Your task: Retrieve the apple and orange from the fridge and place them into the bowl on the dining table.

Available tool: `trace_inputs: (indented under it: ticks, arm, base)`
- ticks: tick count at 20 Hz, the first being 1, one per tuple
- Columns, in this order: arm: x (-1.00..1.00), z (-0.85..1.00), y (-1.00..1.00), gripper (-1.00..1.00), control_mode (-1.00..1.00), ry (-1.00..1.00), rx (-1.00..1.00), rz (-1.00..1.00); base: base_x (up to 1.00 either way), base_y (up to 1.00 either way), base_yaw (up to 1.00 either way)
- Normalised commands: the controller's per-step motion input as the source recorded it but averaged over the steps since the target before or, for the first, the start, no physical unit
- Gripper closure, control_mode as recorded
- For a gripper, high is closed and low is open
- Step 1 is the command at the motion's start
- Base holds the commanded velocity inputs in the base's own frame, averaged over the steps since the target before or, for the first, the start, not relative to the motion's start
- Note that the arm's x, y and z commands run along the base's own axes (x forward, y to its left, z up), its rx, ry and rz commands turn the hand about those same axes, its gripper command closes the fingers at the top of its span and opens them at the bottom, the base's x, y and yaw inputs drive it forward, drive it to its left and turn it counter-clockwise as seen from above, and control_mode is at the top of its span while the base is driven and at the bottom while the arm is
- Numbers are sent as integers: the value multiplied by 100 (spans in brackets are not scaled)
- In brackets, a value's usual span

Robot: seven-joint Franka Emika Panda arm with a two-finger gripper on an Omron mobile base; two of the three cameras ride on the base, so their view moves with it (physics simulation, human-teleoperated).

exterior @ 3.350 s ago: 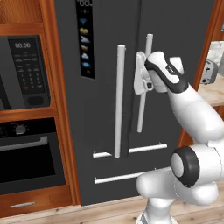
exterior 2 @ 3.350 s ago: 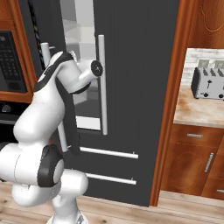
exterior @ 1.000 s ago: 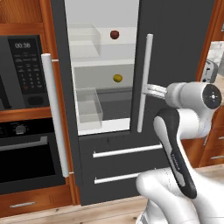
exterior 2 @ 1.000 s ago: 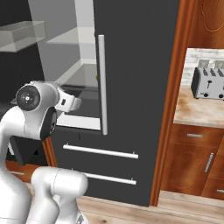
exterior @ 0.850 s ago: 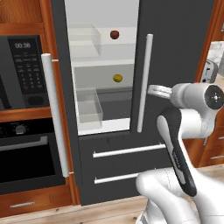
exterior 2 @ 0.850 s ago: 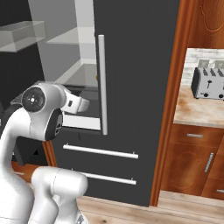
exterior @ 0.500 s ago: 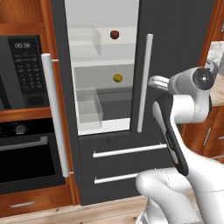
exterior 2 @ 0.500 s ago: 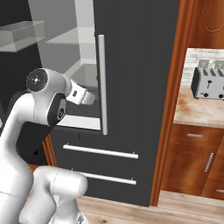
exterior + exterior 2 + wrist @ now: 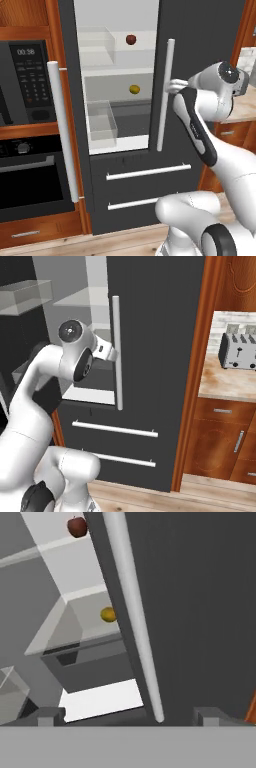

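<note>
Left base view: fridge [image 9: 200, 40] left door open — apple [image 9: 131, 39] on upper shelf inside, orange [image 9: 134, 89] one shelf lower. Gripper [image 9: 173, 86] at right door handle, fingers spread, empty. Nothing retrieved yet — both fruits left.

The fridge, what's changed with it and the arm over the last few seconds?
The fridge's left door has swung wide open, baring the white shelves; it was only partly open a few seconds ago. The gripper, then at the door handles, has pulled back and now hangs empty, jaws open, beside the right door's handle. The apple and the orange have not moved in the last second, and the right door is still shut.
</note>
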Motion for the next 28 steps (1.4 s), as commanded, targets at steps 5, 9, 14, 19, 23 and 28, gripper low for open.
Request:
trace_inputs:
  ticks: [5,9,14,19,23,28]
  arm:
    - [61,0,-4,-100,-100,11,-15,0]
    - [62,-17,-12,-100,-100,0,-6,0]
    - [62,-33,-27,-100,-100,-1,0,0]
    - [70,-19,0,-100,-100,0,0,1]
    - [73,-20,0,-100,-100,0,0,3]
    - [67,-10,-8,-100,-100,0,0,4]
  base:
    - [0,0,0]
    - [0,0,0]
    - [0,0,0]
    - [0,0,0]
    - [0,0,0]
    - [0,0,0]
